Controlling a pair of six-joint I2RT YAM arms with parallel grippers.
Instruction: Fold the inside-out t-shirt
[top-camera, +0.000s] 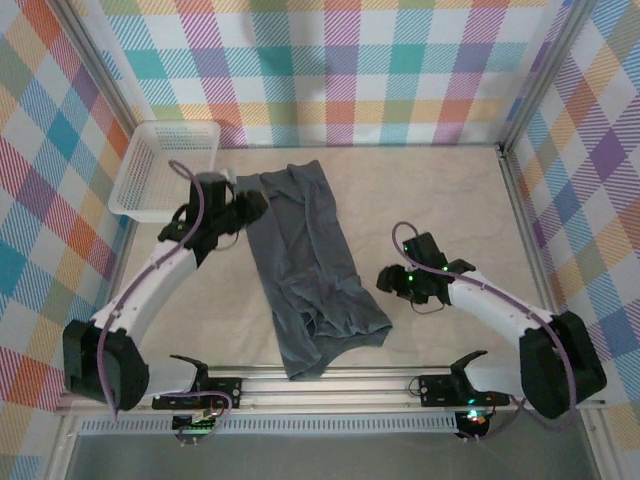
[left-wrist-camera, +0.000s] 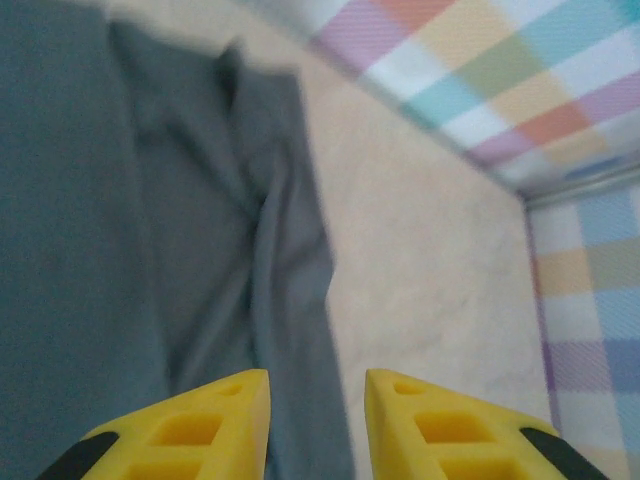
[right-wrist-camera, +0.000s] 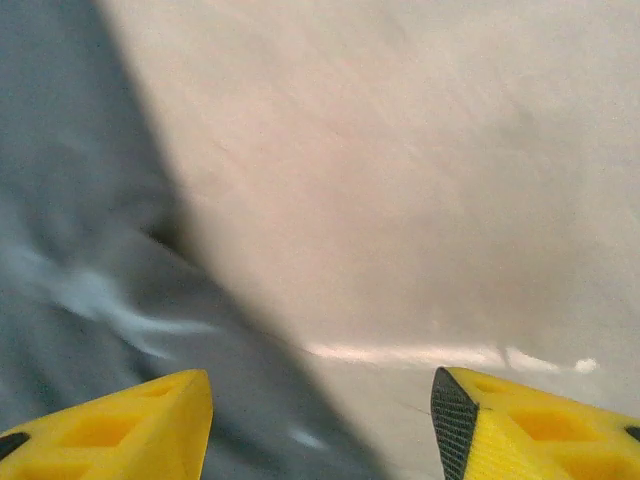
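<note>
My left gripper (top-camera: 252, 205) hovers partly open and empty at the far end of the t-shirt (top-camera: 305, 270). My right gripper (top-camera: 388, 278), jaws wide and empty, sits beside its near right edge. The shirt lies mid-bench (top-camera: 450, 200) as a long narrow strip, apparently folded lengthwise; the crosswise folds look undone.

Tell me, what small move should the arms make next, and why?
Probably shift the right gripper toward the near end of the dark slate-grey fabric t-shirt to start a crosswise fold. The shirt already lies as a long narrow strip, and this gripper and the left gripper both stand open, holding nothing.
</note>
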